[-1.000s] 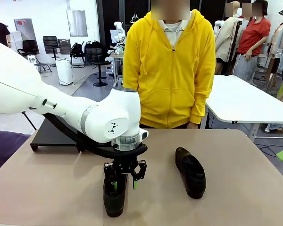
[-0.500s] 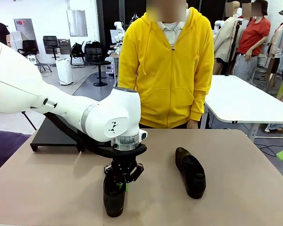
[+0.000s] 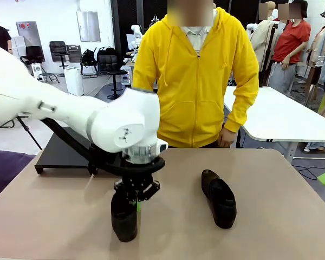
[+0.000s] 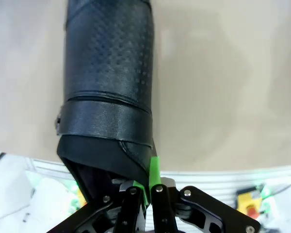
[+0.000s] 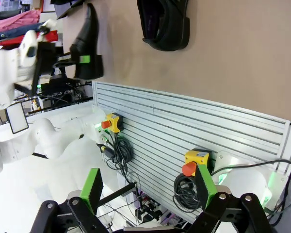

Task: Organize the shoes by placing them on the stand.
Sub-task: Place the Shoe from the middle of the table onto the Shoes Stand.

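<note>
the left gripper (image 3: 136, 199) is pinched tight on the right side rim of one shoe (image 3: 124, 219), which hangs about level just nearer the robot than the right end of the stand (image 3: 62, 154), its sole maybe touching the table (image 3: 281, 227), though that is hard to tell. the other shoe (image 3: 219, 202) lies flat on the table well to the right of the stand. the right gripper (image 5: 148, 187) sits far from the stand, past the table's near edge, fingers spread wide with nothing between them

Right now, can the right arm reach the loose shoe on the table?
Probably yes: the right gripper is open, the loose shoe lies unobstructed, the left gripper grips the other shoe aside.
</note>
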Controlling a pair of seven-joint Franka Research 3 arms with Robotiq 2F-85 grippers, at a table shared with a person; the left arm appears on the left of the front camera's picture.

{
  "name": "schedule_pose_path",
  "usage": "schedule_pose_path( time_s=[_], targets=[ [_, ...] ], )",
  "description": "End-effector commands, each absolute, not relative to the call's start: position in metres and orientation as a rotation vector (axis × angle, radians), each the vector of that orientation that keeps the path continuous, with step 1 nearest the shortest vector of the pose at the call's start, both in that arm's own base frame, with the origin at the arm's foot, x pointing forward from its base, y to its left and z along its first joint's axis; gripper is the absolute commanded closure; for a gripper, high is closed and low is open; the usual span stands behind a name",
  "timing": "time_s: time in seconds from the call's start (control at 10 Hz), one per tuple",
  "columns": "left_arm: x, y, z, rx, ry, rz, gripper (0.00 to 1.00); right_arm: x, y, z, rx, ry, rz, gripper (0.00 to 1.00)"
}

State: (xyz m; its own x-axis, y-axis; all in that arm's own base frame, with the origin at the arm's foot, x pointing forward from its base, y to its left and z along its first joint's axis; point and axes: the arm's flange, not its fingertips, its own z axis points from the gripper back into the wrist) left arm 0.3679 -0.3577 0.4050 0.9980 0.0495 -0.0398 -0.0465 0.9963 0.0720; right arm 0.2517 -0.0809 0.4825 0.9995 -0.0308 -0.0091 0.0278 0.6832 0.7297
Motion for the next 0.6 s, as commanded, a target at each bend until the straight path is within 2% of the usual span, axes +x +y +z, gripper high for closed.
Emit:
schedule_pose_path(
  time_s=[0.0, 0.2, 0.3, 0.5],
  targets=[
    [0.330, -0.318, 0.466, 0.065, 0.010, -0.154, 1.00, 0.251, -0.083, 0.484, 0.828, -0.014, -0.012, 0.00],
    [0.307, -0.281, 0.506, 0.138, -0.099, -0.206, 1.00, 0.251, -0.083, 0.484, 0.828, -0.014, -0.012, 0.00],
    [0.307, -0.254, 0.519, 0.199, -0.172, -0.114, 1.00, 0.251, -0.083, 0.484, 0.828, -0.014, -0.012, 0.00],
    [0.313, -0.183, 0.531, 0.231, -0.221, -0.004, 1.00, 0.251, -0.083, 0.484, 0.828, -0.014, -0.012, 0.00]
  ],
)
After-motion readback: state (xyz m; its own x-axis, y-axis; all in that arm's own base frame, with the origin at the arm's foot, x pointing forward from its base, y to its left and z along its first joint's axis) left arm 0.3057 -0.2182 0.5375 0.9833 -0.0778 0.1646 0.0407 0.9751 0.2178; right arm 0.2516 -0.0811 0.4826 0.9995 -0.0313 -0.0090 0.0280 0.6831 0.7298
